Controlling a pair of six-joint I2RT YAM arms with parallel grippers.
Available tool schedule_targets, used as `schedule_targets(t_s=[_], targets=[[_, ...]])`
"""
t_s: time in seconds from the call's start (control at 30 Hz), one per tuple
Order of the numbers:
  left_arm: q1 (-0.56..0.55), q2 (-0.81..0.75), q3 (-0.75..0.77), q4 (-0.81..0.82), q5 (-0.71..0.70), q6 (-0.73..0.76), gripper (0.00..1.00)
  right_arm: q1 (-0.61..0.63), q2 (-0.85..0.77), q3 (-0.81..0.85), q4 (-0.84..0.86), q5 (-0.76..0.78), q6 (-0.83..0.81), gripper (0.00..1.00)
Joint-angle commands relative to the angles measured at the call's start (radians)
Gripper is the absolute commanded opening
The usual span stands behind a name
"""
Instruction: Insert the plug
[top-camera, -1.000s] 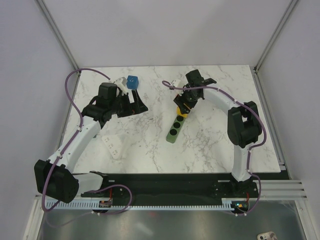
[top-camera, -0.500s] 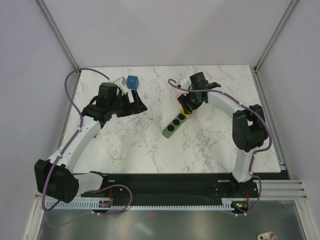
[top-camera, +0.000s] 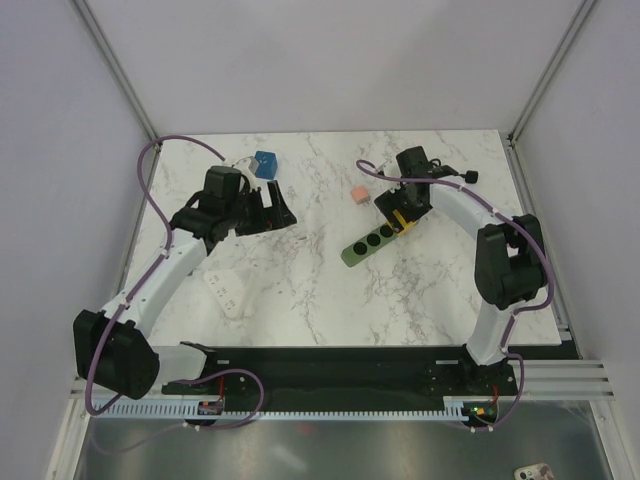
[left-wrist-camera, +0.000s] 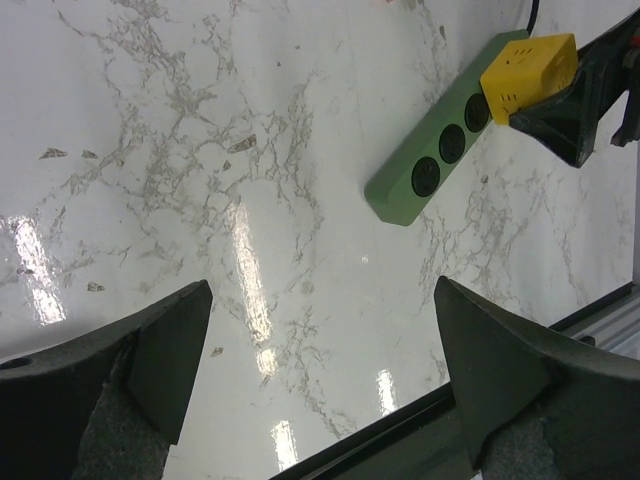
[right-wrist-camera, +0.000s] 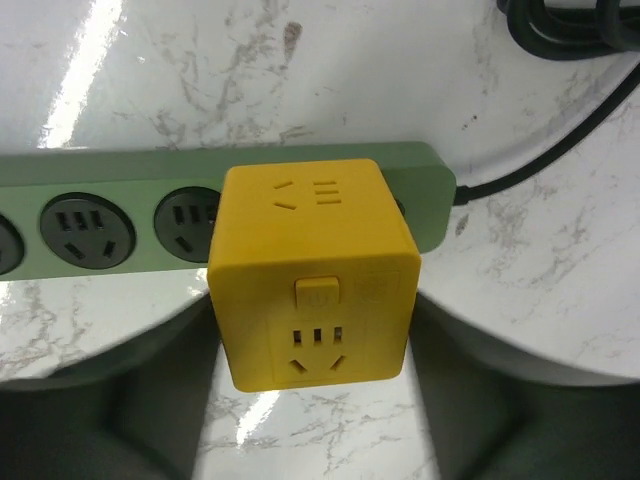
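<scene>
The plug (right-wrist-camera: 315, 275), a yellow cube with sockets of its own on two faces, sat on top of the green strip (right-wrist-camera: 100, 215) at the end where the black cable (right-wrist-camera: 560, 140) left it. The right hand (top-camera: 400, 218) was opening around it, one finger beside each of two opposite side faces. Whether its pins were fully home in the strip could not be told, since the cube hid that socket. It looked like hard moulded plastic: stiff, light, smooth and a little glossy, so probably apt to slip or twist between the fingers if pressed off-centre. The flat, parallel sides seemed the right place to hold it, low enough to steady it yet clear of the strip's top, keeping off the small button on the facing side. Seating it would likely call for a firm, straight push down, with the cube square to the strip. The strip itself looked light and lay loose on the smooth marble worktop (left-wrist-camera: 200, 150), so it could slide or turn under a sideways load, and its stiff cable might tug it round. Three sockets (left-wrist-camera: 452, 143) lay free along its length. The left hand (left-wrist-camera: 320, 300) hovered well apart from it over bare worktop, its fingers spread wide and holding nothing; it was placed where it could pin the strip's free end if needed.
</scene>
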Motion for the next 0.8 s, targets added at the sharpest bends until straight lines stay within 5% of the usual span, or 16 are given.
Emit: schedule_targets(t_s=[0.0, 0.4, 0.6, 0.77], targets=[[-0.008, 0.008, 0.001, 0.025, -0.035, 0.051, 1.00, 0.004, -0.006, 0.017, -0.050, 0.146, -0.034, 0.98], [-0.028, 0.092, 0.076, -0.018, -0.192, 0.071, 1.00, 0.105, -0.246, -0.017, 0.048, 0.237, 0.234, 0.98], [-0.025, 0.241, 0.247, -0.058, -0.316, 0.111, 0.96, 0.131, -0.441, -0.188, 0.180, 0.318, 0.575, 0.98], [-0.002, 0.471, 0.454, -0.072, -0.446, 0.175, 0.96, 0.133, -0.635, -0.380, 0.338, 0.111, 0.652, 0.98]])
